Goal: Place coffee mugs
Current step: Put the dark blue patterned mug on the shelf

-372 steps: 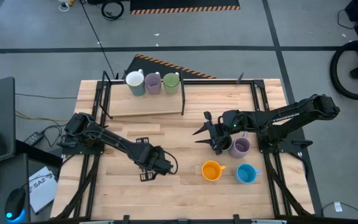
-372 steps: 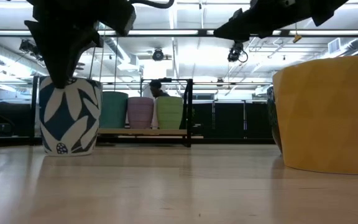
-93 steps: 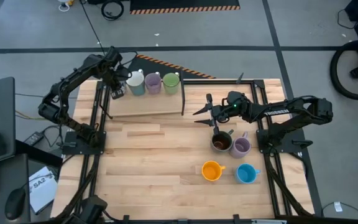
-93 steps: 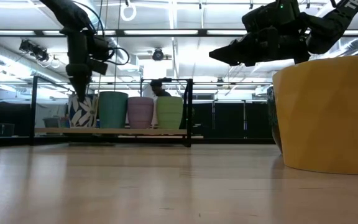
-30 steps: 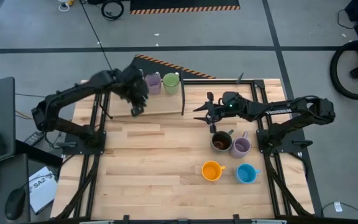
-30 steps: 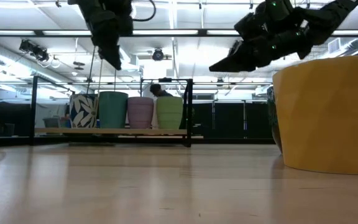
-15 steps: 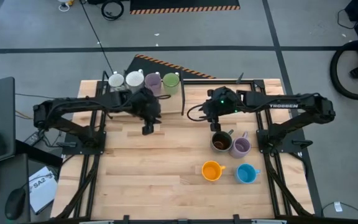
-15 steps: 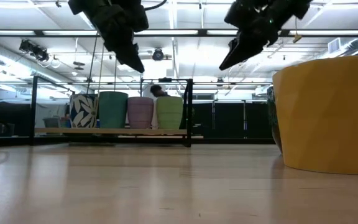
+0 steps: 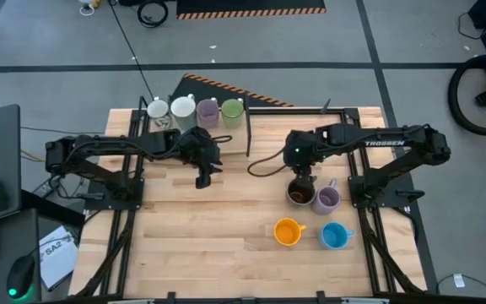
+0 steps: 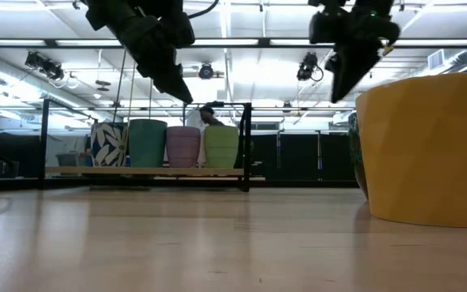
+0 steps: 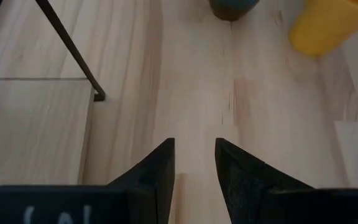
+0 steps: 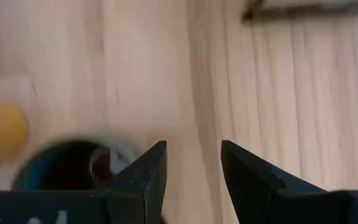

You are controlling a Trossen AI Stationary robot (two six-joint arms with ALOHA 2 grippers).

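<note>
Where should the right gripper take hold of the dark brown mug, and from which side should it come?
Probably the rim, from straight above. The dark brown mug stands upright with its mouth open upward, and the right gripper hangs open above it. The lilac mug sits close on one side, so one of the fingers inside the wall on the side away from it looks safest.
</note>
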